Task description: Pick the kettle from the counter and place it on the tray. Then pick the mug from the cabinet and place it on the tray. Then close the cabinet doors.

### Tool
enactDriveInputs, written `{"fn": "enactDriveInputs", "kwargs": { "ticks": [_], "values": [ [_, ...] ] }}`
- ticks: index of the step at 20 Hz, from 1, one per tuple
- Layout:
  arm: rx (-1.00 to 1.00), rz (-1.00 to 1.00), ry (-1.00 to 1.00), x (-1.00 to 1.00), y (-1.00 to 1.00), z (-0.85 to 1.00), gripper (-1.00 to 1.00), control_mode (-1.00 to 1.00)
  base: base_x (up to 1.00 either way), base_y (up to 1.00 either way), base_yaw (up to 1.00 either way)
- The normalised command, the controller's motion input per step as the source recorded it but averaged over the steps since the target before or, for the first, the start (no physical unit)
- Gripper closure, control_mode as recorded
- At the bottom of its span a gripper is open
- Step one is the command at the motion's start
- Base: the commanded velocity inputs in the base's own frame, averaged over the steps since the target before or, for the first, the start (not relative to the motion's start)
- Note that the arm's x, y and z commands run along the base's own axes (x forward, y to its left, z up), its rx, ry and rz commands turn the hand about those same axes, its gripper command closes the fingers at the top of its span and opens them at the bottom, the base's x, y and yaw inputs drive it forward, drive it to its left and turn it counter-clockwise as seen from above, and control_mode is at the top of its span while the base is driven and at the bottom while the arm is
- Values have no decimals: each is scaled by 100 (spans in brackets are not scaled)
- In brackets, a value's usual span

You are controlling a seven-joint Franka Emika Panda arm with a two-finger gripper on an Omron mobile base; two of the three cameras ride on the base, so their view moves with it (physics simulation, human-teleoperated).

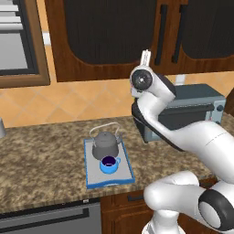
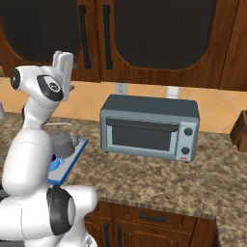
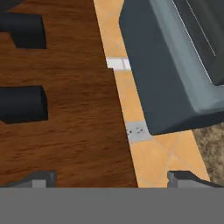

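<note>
Looking at the worktop (image 1: pixel 41 155), you find the kettle (image 1: pixel 105 145) and the mug (image 1: pixel 109 164) both standing on the tray (image 1: pixel 91 176), mug nearer, just touching or beside the kettle. Your claw (image 3: pixel 111 177) is raised well above and to the right of the tray, empty, fingertips (image 3: pixel 41 178) set wide apart, facing the closed cabinet doors (image 1: pixel 109 32) and the tiled wall beside the toaster oven (image 2: pixel 149 128). No readable lettering appears anywhere.
</note>
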Motion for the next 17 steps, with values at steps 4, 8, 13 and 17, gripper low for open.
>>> {"fn": "enactDriveInputs", "kwargs": {
  "ticks": [4, 8, 13, 17],
  "values": [
    [2, 13, 20, 83, -32, 0, -100, -100, 0, 0, 0],
    [2, 13, 19, 78, -27, -3, -100, -100, 0, 0, 0],
    [1, 12, 17, 62, -26, -21, -100, -100, 0, 0, 0],
    [0, 9, 20, 65, -16, -30, -100, -100, 0, 0, 0]
  ]
}}
